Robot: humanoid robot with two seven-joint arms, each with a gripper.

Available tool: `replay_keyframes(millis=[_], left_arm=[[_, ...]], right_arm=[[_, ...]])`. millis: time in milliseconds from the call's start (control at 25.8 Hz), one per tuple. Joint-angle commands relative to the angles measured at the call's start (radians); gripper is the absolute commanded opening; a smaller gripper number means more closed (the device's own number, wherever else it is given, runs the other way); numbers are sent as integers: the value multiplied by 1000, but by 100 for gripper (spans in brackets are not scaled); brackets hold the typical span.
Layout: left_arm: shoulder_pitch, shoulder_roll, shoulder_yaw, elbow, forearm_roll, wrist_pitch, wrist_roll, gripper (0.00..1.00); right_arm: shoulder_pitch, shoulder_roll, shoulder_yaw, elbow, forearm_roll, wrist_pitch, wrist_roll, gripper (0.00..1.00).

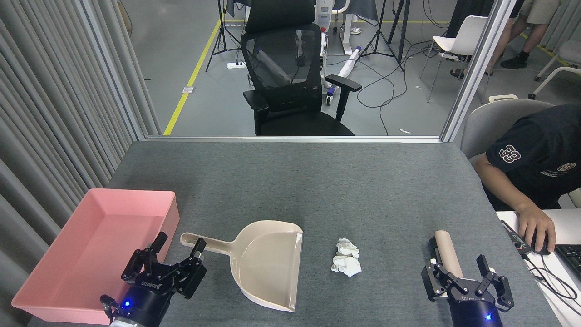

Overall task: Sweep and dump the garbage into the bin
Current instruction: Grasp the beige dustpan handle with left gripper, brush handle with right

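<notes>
The garbage (347, 258), two crumpled white tissue wads touching each other, lies on the grey table right of centre. A beige dustpan (268, 265) lies left of it, its open mouth facing the wads and its handle (204, 240) pointing left. The pink bin (97, 254) stands at the front left with nothing in it. My left gripper (178, 246) is open high above the table, not yet down at the dustpan handle. My right gripper (460, 271) is open at the front right, with a beige cylindrical brush handle (447, 252) lying on the table well below it.
A person in a black shirt sits at the right edge, a hand (538, 232) on a mouse next to a keyboard (572, 261). A black office chair (290, 77) stands beyond the table's far edge. Grey curtains hang along the left.
</notes>
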Motion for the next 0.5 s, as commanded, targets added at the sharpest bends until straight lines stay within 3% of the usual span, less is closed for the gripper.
replay_keyframes(millis=[0,194,349,465], left_arm=[[4,0,12,0,4,-1,5,99],[5,-5,12,-11,6,-3,0,99],[2,0,12,-5,37,-3,-15,99],[-5,-11,5,-3,86,8,-98,99]], right_arm=[[1,0,0,0,0,-2,-1,99],[16,-16,-1,-1,0,-5,1,99],[64,-71,-4,-9,-2,-6,1,99],[101,-92,-12,-11,-5,-23,1,99]])
